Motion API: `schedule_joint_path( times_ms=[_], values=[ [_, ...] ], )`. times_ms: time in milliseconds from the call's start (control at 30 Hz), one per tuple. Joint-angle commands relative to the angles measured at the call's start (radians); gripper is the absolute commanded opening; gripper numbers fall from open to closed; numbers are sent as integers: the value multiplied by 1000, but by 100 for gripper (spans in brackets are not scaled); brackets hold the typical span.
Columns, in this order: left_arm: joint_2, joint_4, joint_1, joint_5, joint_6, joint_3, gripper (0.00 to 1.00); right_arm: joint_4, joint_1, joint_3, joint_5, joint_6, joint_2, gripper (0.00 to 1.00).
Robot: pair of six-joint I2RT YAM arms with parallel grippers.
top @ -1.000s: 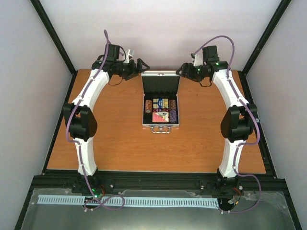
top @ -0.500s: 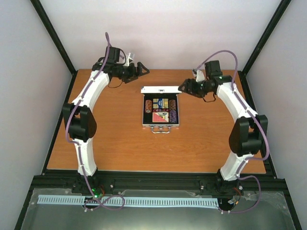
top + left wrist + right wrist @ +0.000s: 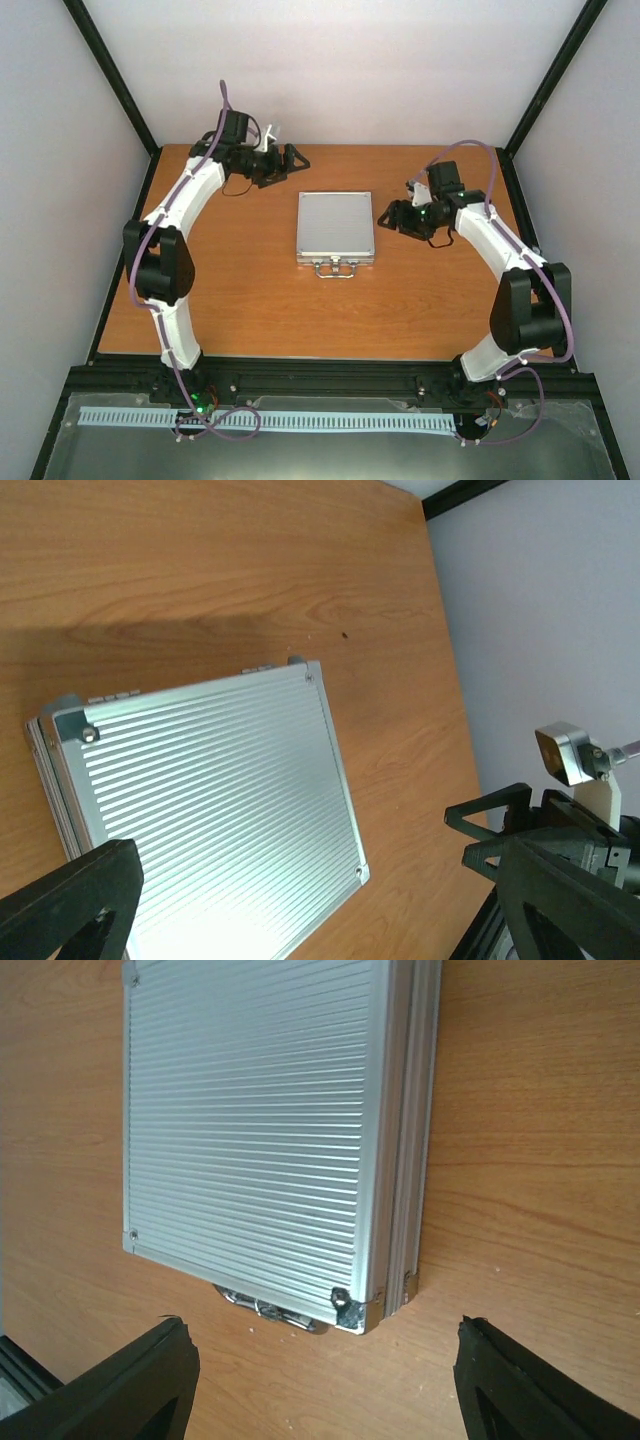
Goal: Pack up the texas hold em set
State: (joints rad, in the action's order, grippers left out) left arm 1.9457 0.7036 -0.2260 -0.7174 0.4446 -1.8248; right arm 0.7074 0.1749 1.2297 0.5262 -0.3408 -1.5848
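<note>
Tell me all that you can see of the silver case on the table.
The silver case is a flat rectangular box of ribbed, aluminium-looking metal, with smooth edge frames and small corner rivets. Its lid is shut, so no contents show. It lies flat around the middle of the wooden table, with its handle on the near edge. Only the table touches it.

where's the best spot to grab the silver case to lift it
Probably the handle on its near edge, coming down from above. The case lies flat and closed, likely too wide for the jaws, while the handle sticks out past the edge.
</note>
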Motion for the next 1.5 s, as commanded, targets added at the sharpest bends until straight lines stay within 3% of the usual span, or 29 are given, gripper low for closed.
schedule_joint_path(
  times_ms=[0,100,233,433,767,1133,1467],
  values=[
    [-84,-3,-24,-27,-35,69,100,-8,50,-20,-15,12,59,72],
    [-135,-22,-61,-13,-32,179,100,-33,113,-66,37,5,88,73],
    [-184,-99,-97,-15,21,314,100,-103,188,-159,115,-18,133,83],
    [-198,-193,-119,-91,48,370,100,-220,290,-272,164,-76,143,100],
    [-50,-246,-159,-121,59,328,100,-300,411,-238,108,-72,16,100],
    [109,-227,-176,-152,90,177,100,-395,414,-194,44,-64,-151,100],
    [150,-227,-176,-155,83,187,100,-424,415,-156,-13,-70,-221,100]
  ],
)
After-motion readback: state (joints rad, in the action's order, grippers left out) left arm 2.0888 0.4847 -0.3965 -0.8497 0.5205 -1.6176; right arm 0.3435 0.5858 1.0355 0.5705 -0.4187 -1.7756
